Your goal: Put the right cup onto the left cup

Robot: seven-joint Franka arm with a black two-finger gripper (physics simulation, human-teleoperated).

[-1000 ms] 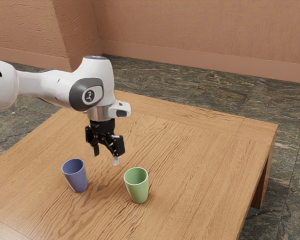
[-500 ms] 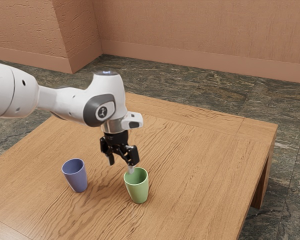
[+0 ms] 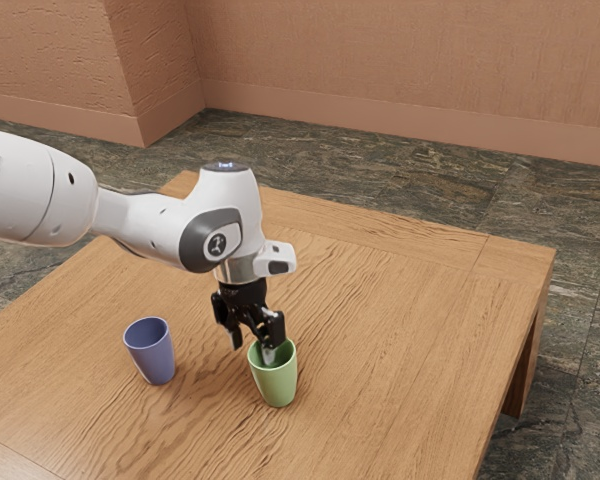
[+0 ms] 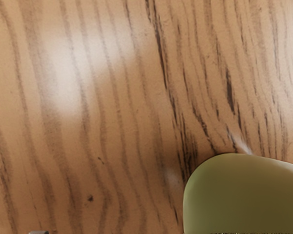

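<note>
in the exterior view, the white arm (image 3: 145,222) bends down over the table (image 3: 410,330). the end effector (image 3: 251,349) is at the green cup (image 3: 275,382), and its two fingers are apart. one finger tip dips into the mouth of the cup, and the other is outside, by the side that faces the blue cup (image 3: 151,352). so the rim looks to be between them, but they are not squeezing it. both cups stand up on the table, a little way from each other. the green one is on the exterior view's right and the blue one is on the exterior view's left. i think green is the cup to move and blue is the one to put it on.

in the wrist view, part of the green cup is close to the hand, with wood lines and a shiny spot (image 4: 71,73) on the table next to it.

the job now looks like getting ready to grab the green cup. next, the hand may need to go down a bit, with one finger on each side of the cup's wall, then pinch. after that it should lift straight up, go over to the blue cup and let go there. if it goes down crooked, a finger could bump the rim and tip the cup.
</note>
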